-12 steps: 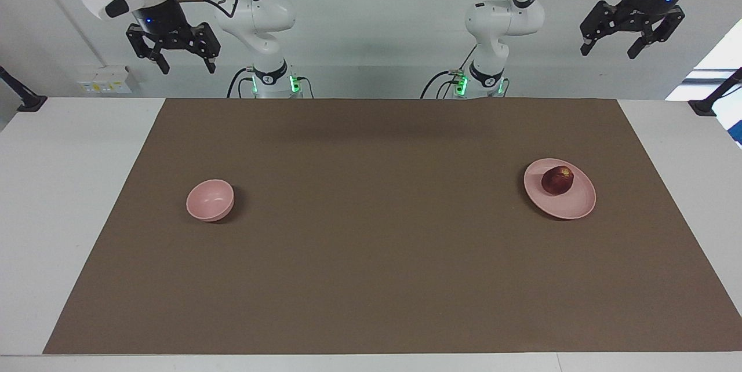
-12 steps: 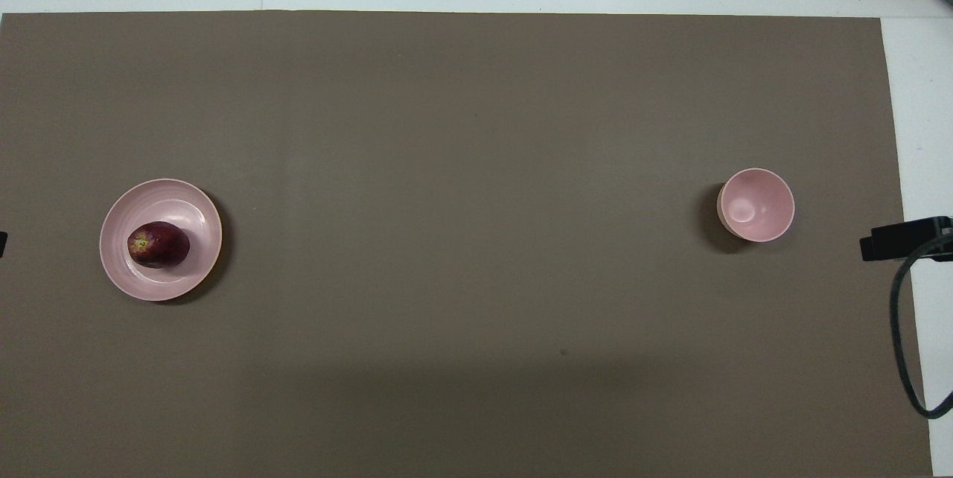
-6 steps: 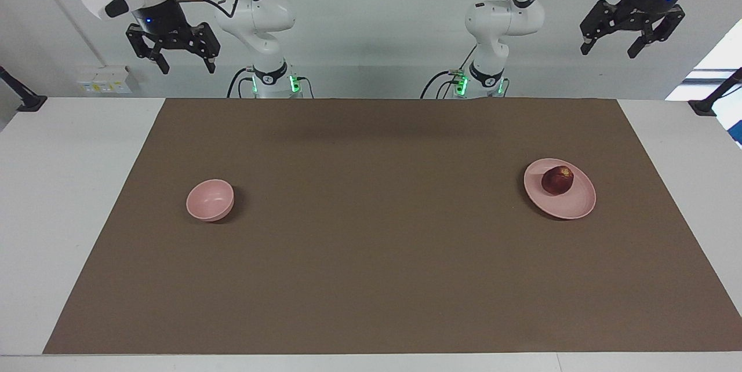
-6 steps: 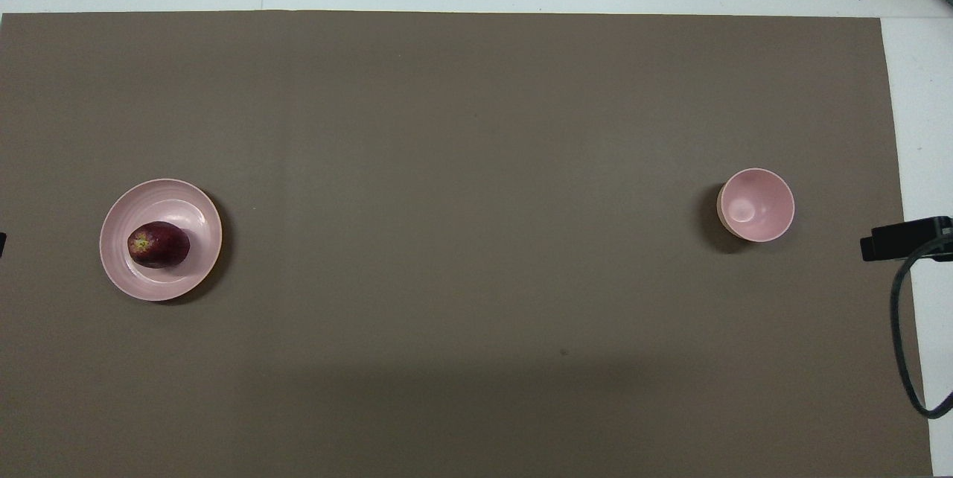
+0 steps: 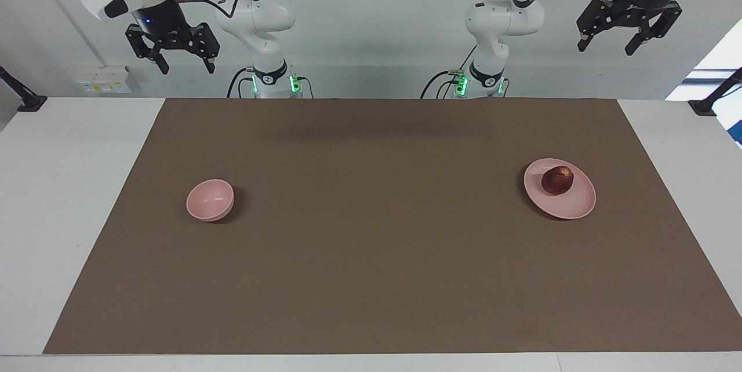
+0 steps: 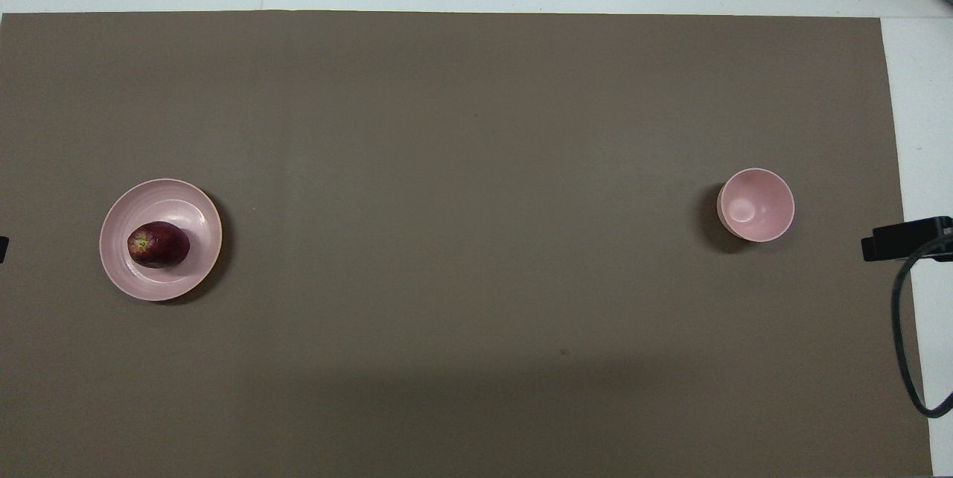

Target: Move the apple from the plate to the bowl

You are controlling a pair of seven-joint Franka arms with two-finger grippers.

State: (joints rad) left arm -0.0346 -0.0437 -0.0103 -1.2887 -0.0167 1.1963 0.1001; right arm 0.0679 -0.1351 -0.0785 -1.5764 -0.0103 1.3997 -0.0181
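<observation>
Apple (image 6: 158, 244) on plate (image 6: 187, 201) — bowl (image 6: 756, 205) empty.

From overhead you see only part of each gripper; the right one (image 6: 904, 238) and its cable (image 6: 904, 336) run off the frame's edge, and the apple (image 6: 158, 244) hides part of the plate (image 6: 186, 202).

Even, bright overhead light; sharp focus; short soft shadows hug the bowl (image 5: 210, 200) and plate (image 5: 574, 205).
</observation>
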